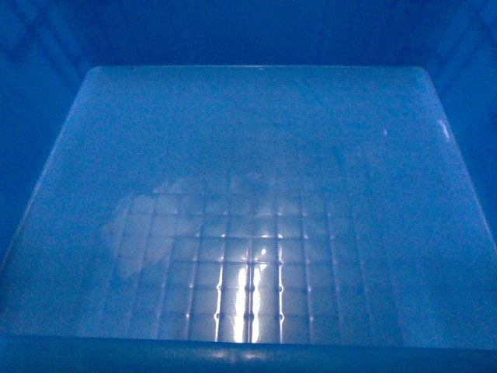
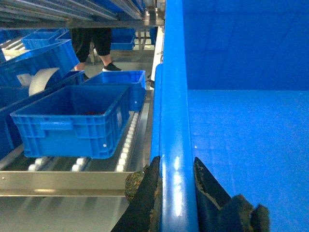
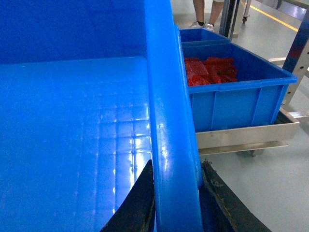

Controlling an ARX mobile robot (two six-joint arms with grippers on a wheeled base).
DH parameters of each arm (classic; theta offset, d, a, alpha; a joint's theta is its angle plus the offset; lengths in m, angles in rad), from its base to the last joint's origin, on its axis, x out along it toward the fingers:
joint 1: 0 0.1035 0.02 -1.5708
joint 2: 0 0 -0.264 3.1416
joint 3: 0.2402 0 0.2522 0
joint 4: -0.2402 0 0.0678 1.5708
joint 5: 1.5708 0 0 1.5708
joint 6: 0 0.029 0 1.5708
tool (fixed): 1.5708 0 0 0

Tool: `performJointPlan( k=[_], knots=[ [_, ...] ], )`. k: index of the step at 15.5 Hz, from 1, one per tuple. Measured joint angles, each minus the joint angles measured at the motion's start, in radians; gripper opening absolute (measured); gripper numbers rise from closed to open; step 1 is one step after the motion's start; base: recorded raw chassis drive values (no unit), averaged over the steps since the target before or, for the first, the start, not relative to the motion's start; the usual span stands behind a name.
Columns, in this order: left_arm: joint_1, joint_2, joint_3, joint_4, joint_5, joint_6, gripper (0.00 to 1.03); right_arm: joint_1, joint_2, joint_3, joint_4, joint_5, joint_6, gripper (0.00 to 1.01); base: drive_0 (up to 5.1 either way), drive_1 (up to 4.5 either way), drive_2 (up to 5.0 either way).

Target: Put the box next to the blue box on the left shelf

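The box (image 1: 248, 155) fills the head view, so I see only its bright blue walls and grid-patterned floor. My left gripper (image 2: 176, 158) is shut on the box's left rim (image 2: 173, 96), one finger on each side of the wall. My right gripper (image 3: 177, 162) is shut the same way on the right rim (image 3: 164, 87). To the left of the held box, a blue box (image 2: 72, 121) stands on the white rollers of the left shelf (image 2: 126, 145). A bare strip of rollers lies between the two. Whether the held box rests on anything is hidden.
The shelf's grey front rail (image 2: 58, 182) crosses just left of my left fingers. More blue crates (image 2: 118, 79) stand behind and to the left, one holding a white roll (image 2: 41, 79). A person (image 2: 94, 43) stands beyond. On the right a blue crate of red items (image 3: 231, 92) sits on a metal frame (image 3: 246, 135).
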Motion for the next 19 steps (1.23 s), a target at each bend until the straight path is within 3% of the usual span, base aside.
performJointPlan(
  k=[19],
  knots=[
    [-0.001,-0.003,-0.002,0.001,0.0,-0.004,0.12,0.0,-0.002,-0.002,0.001,0.001,0.0,0.19,0.0,0.22,-0.2]
  ],
)
